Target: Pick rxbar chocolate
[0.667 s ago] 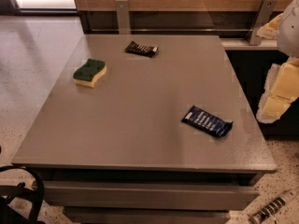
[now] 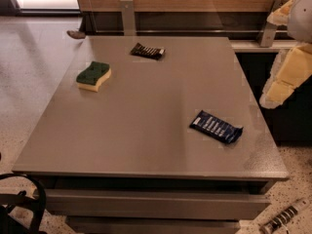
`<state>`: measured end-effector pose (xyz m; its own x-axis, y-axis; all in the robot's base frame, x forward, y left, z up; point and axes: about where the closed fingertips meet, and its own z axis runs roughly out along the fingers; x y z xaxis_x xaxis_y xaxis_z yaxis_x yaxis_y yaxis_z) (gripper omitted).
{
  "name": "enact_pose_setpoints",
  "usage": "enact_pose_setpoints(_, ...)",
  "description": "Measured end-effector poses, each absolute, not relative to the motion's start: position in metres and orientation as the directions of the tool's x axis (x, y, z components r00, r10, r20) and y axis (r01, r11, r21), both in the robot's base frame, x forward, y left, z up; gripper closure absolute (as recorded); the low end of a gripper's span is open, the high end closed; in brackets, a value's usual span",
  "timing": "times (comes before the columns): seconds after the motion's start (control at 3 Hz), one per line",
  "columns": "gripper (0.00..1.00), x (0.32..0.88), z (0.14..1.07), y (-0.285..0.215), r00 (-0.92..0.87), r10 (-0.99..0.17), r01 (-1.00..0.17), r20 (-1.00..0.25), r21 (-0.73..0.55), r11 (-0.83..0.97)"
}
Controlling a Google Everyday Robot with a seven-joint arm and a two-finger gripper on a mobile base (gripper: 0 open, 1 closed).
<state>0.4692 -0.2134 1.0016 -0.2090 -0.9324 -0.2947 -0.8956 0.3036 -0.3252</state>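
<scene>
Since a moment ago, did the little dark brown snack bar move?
No. The small dark brown wrapped bar lies just as near the grey table's far edge. The tool sits high, past the table's right edge.

rxbar chocolate [image 2: 147,51] | dark wrapper, white blocks | flat, far edge of table [image 2: 146,140] | tool [image 2: 280,89] right, apart

- Grey table [image 2: 146,130] with a flat, bare-looking top.
- Sponge [image 2: 93,75], green on top and yellow beneath, lying at the far left.
- Dark blue wrapped bar [image 2: 216,126] lying flat near the right edge, well apart from the sponge.
- Speckled floor [image 2: 34,57] alongside.
</scene>
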Motion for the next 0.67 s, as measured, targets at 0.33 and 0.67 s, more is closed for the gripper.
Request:
enact_pose_setpoints(0.33,0.00,0.532,1.029,-0.202,-0.181,-0.859,-0.840,-0.478,-0.380,0.388)
enact_pose_setpoints(0.67,0.00,0.567,1.041,-0.188,-0.144,-0.802,-0.812,-0.580,-0.394,0.430)
